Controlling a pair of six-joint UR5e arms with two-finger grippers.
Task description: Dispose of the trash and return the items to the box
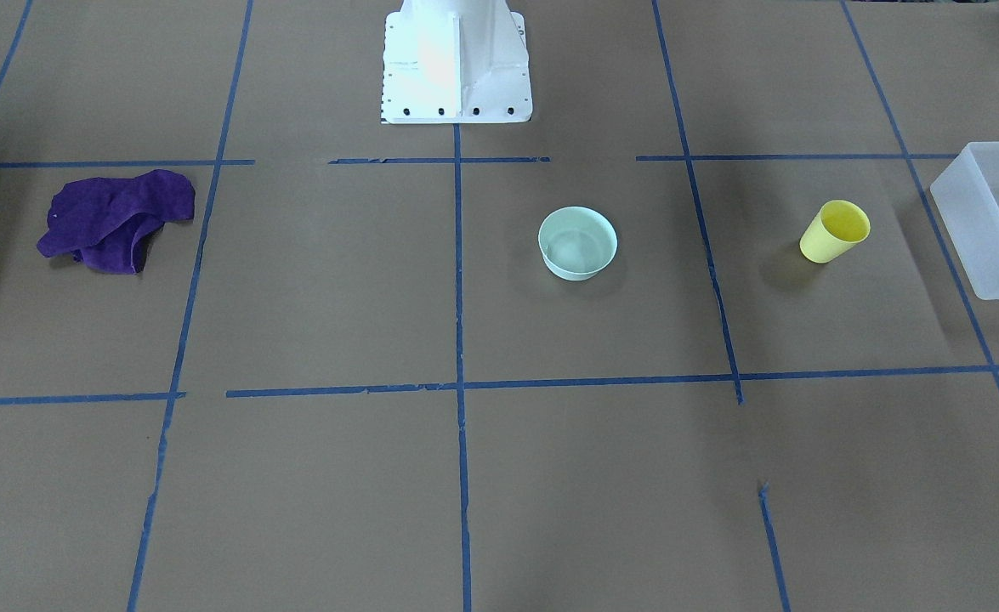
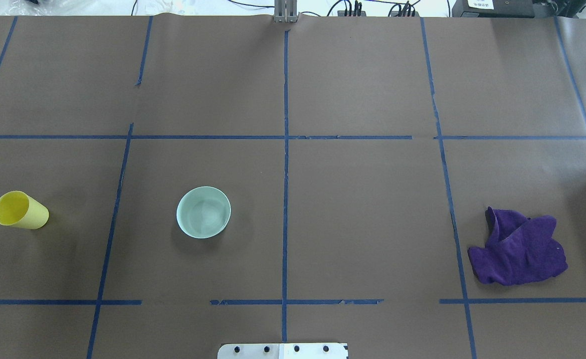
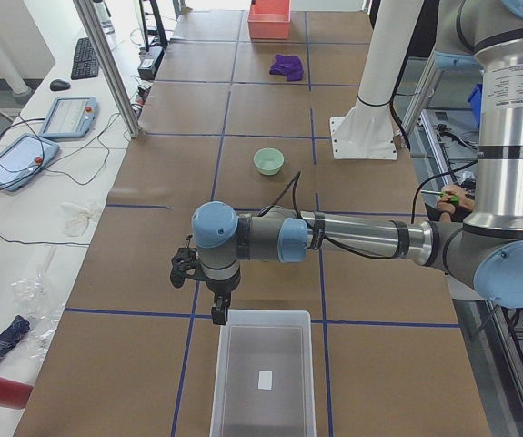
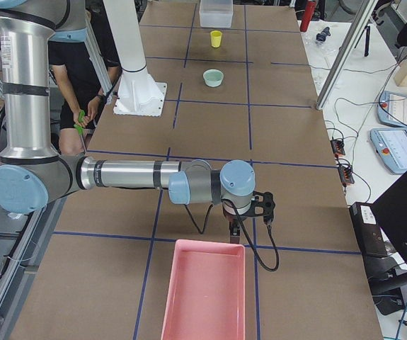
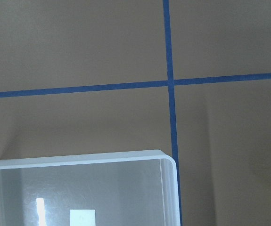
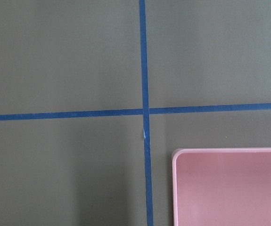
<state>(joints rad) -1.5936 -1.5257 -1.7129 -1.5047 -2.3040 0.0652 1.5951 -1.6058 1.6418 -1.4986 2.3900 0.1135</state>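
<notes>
A yellow cup stands on the brown table, also in the overhead view. A mint-green bowl sits open side up near the middle. The frosted box stands beyond the cup at the table's left end; its corner shows in the left wrist view. My left gripper hangs over the box's rim nearest the cup. My right gripper hangs by the pink tray's rim. I cannot tell whether either is open or shut. A crumpled purple cloth lies toward the right end.
A pink tray sits at the table's right end, its corner in the right wrist view. The white robot base stands at the table's near edge. Blue tape lines grid the table. A person stands behind the robot.
</notes>
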